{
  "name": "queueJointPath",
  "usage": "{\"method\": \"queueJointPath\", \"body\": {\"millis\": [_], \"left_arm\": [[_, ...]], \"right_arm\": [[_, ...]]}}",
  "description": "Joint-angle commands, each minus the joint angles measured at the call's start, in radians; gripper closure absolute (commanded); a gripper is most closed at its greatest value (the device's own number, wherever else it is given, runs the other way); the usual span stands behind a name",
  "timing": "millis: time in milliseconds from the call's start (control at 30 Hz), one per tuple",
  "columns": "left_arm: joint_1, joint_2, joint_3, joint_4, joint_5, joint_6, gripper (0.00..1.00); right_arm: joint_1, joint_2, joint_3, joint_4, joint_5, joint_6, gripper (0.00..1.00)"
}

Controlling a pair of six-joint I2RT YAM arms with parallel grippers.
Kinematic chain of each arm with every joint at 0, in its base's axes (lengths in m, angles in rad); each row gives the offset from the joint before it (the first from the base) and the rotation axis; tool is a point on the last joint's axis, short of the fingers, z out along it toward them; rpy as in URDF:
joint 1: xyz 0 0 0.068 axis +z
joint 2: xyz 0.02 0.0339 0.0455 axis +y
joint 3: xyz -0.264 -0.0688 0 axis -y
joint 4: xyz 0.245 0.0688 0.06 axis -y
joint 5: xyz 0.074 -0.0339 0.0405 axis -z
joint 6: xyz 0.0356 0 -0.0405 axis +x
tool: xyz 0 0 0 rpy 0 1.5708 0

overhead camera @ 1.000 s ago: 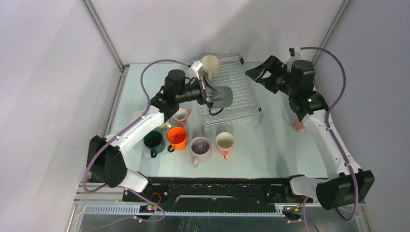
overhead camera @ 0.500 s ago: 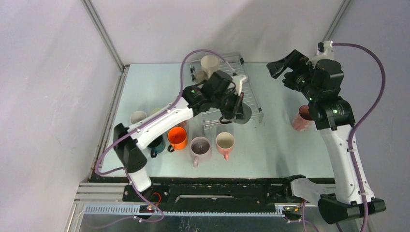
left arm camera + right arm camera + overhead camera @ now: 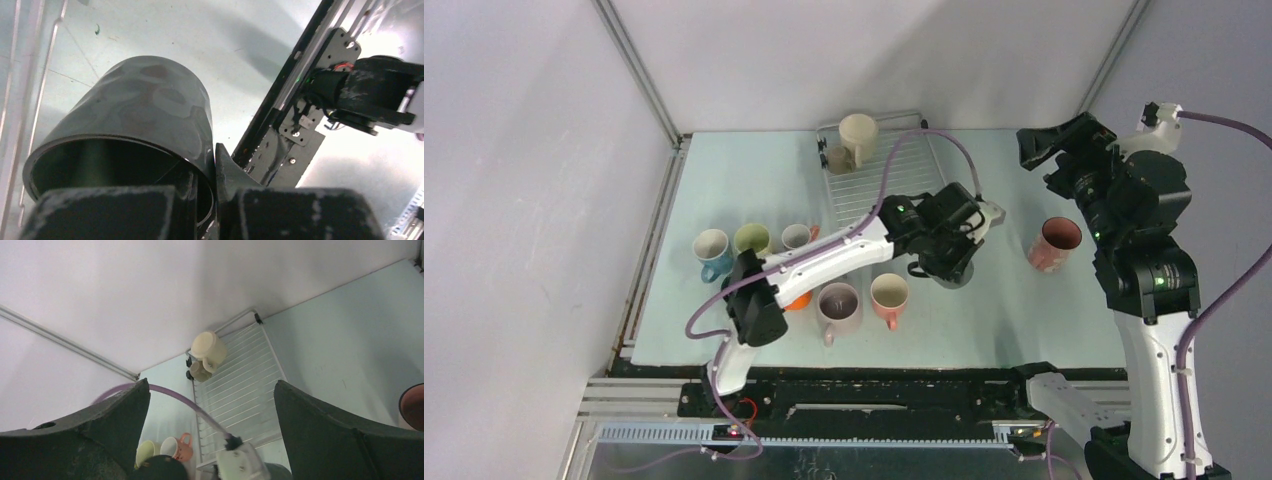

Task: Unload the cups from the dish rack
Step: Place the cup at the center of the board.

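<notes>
left end effector (image 3: 212, 172) clamped; right end effector (image 3: 211, 390) raised, spread wide.

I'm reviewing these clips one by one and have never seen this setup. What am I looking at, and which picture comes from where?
Two robot arms are bolted at the near edge of a table. One picture looks down from above and behind them; the other two come from a camera on each wrist. The left claw is shut on the rim of a grey cup, one finger inside, one outside, by the near right corner of the dish rack. The right claw is raised, open and empty. Two cups sit at the rack's far end, a cream cup and a smaller brownish cup. More stand on the table, among them a mauve cup and a pink cup on the right.
</notes>
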Motion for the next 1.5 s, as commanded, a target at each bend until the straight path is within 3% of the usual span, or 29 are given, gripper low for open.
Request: {"method": "queueJointPath", "body": {"millis": [0,367,800,1467], "left_arm": [[-0.033,0.055,0.126,-0.047,-0.06,0.082,1.0],[-0.087,0.18,0.155,-0.143,-0.076,0.227,1.0],[-0.088,0.177,0.039,-0.156,-0.15,0.394,1.0],[-0.064,0.135,-0.151,-0.082,-0.147,0.443,0.98]], "right_arm": [[-0.006,-0.014,0.036,-0.015,0.041,-0.02,0.0],[-0.007,-0.016,0.018,-0.009,0.02,-0.011,0.0],[-0.006,-0.007,-0.024,0.012,0.005,-0.006,0.0],[-0.006,0.02,-0.064,0.036,-0.021,-0.008,0.0]]}}
